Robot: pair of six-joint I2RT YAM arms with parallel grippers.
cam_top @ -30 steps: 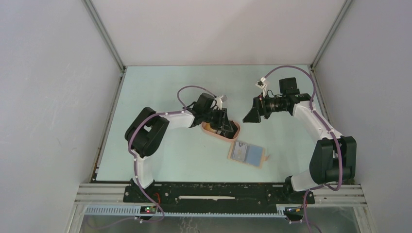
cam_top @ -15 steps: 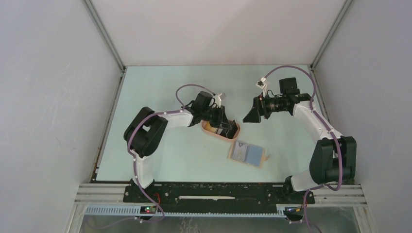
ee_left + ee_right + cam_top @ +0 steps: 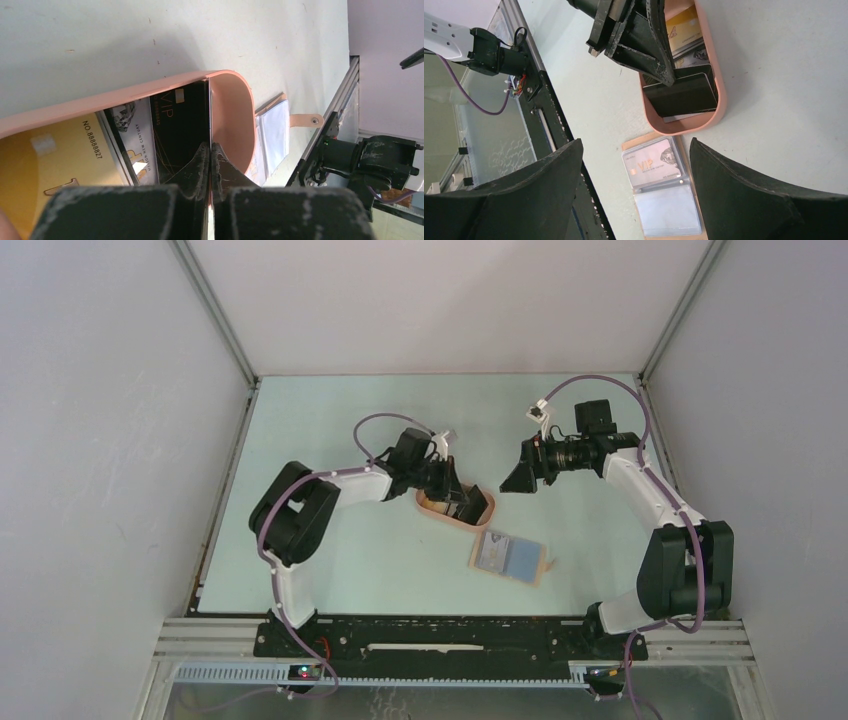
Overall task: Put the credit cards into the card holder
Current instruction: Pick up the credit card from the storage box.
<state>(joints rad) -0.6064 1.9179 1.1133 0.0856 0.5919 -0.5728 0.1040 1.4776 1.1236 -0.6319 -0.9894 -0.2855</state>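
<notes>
Left pincer is shut; the black VIP card appears pinched at an edge, inside the peach tray. Right pincer is held wide open, empty. Card is judged light, thin, stiff, slick; an edge grip is advised. Its long axis is pointed ahead of the fingertips, across the tray. Card holder is laid open ahead-right.
</notes>
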